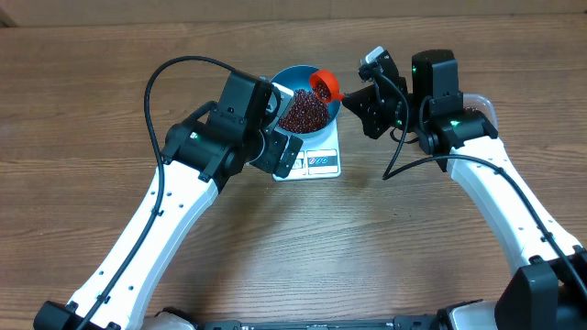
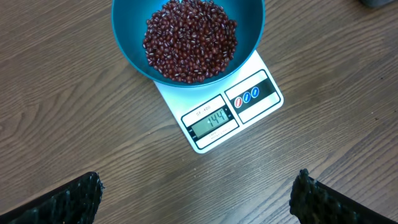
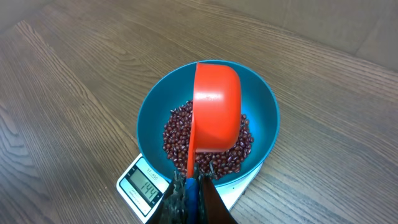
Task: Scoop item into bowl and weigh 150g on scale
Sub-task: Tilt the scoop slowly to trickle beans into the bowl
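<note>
The blue bowl (image 2: 186, 37) sits on the white scale (image 2: 219, 115) and holds a heap of dark red-brown beans (image 2: 189, 40). The scale's display (image 3: 145, 185) reads 144. My right gripper (image 3: 194, 180) is shut on the thin handle of an orange scoop (image 3: 216, 106), which hangs tilted above the beans (image 3: 208, 140) inside the bowl (image 3: 155, 106). My left gripper (image 2: 199, 196) stands open by the left side of the bowl, its fingertips (image 2: 81, 193) wide apart with nothing between them. From overhead the scoop (image 1: 325, 85) is at the bowl's (image 1: 290, 75) right rim.
The wooden table (image 1: 92, 110) surrounds the scale (image 1: 321, 160). A clear plastic tub (image 1: 484, 105) shows partly behind the right arm at the right. Both arms crowd the scale from either side.
</note>
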`<state>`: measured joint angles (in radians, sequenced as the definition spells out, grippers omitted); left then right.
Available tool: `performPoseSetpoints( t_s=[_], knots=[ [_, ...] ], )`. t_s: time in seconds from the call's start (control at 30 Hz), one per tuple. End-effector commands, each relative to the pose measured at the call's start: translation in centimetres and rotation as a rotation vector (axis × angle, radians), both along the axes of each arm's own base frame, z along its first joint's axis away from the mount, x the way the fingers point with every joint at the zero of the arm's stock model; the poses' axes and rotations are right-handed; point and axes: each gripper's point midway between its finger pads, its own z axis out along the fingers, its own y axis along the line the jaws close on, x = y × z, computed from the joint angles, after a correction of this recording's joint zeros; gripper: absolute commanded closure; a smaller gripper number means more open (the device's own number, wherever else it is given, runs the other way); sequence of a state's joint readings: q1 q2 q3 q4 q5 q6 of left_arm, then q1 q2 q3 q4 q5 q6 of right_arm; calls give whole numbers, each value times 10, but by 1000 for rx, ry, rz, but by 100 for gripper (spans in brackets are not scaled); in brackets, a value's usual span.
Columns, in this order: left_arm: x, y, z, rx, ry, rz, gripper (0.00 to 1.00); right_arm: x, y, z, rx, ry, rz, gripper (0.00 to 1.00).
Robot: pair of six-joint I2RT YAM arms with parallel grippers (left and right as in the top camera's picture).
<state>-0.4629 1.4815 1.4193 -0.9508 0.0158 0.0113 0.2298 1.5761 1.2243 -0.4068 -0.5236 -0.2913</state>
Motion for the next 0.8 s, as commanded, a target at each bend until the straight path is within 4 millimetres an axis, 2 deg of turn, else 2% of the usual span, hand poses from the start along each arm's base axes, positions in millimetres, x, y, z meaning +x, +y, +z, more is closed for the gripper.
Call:
performPoseSetpoints(
  t_s=[0.0,0.33,0.47,0.53,0.63,0.77],
  knots=[
    [2,-1,7,-8,-19,-17,0,5,4,17,-9,-68,24,96],
    [2,-1,7,-8,-19,-17,0,13,3,22,57,-22,-68,96],
    [2,-1,7,-8,-19,-17,0,22,-7,21,23,-39,-134,96],
    [2,-1,7,-8,-19,-17,0,18,-1,22,45,-28,-109,96],
    [2,-1,7,-8,-19,-17,0,22,-7,19,11,-41,-141,96],
    [2,-1,7,-8,-19,-17,0,20,-3,20,35,-25,-138,96]
  ],
)
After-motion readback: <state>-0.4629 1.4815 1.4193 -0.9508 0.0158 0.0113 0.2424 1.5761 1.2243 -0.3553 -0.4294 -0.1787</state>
